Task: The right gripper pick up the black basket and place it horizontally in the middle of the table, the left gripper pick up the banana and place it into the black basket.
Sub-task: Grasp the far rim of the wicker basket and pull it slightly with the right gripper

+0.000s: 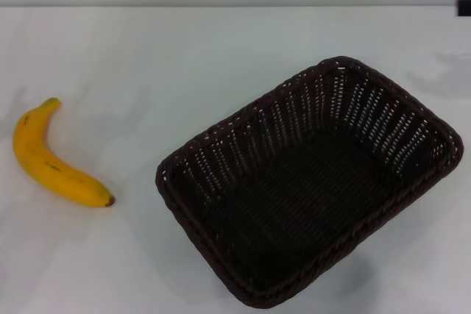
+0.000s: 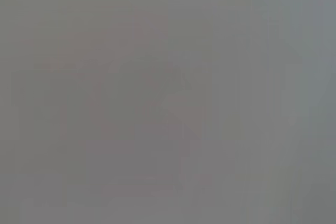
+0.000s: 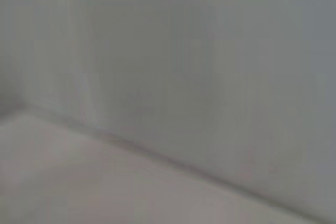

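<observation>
Head view, and the white table [image 1: 184, 64] runs wide; its far edge lies straight across at twelve o'clock, with bare surface stretching from there down to both things; open room too between them, and around the banana on every side. The black basket [image 1: 309, 182] sits at about four o'clock from centre, mouth up, skewed; long axis running from eight o'clock to two o'clock, near corner almost at the lower frame edge, right corner close to the frame's right side. The banana [image 1: 55, 163] lies flat at nine o'clock, well apart from the basket; curved, long axis eleven to five, dark tip toward the basket. Neither gripper shows in any view, so how they stand cannot be told; the left wrist view gives only featureless grey, the right a blurred edge between pale surfaces.
</observation>
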Tool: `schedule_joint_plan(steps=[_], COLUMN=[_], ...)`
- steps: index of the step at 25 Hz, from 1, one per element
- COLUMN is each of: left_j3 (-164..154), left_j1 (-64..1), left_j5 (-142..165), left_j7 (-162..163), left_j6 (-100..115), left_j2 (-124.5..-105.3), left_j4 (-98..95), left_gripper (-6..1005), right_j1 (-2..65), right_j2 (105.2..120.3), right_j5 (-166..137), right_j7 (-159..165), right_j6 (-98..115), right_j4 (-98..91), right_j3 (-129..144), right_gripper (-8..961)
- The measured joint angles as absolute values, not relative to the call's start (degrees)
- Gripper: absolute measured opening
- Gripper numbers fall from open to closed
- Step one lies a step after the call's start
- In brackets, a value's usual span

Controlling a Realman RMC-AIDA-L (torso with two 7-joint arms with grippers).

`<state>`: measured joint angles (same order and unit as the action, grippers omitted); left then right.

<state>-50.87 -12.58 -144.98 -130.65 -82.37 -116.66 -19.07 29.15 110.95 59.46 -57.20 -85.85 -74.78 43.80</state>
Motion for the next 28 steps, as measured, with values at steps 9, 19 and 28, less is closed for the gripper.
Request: schedule_joint_plan(steps=[9,19,28], left_j3=[-50.7,-50.5,-50.5], left_j1=[-13.4,-13.6,-13.9], left_j5=[-144.9,-144.9,-144.9], left_j7=[-131.7,-133.7,-133.8], left_j6=[-80.4,-77.3,-76.6], left_j2=[-115.21,-113.78,-113.1], left_j4=[-20.0,-21.3,-22.7], left_gripper=[864,864,865], right_j1=[46.9,58.0,62.6], right_j2=[110.43,111.95,112.62], right_j5=[35.4,26.3,19.1], right_j7=[-35.5,-28.3,-25.6], right_j6=[-100.5,-100.5,-99.5], right_j4=[-73.3,-60.0,-51.1], right_j3=[47.8,51.7,52.0], right_gripper=[816,814,809])
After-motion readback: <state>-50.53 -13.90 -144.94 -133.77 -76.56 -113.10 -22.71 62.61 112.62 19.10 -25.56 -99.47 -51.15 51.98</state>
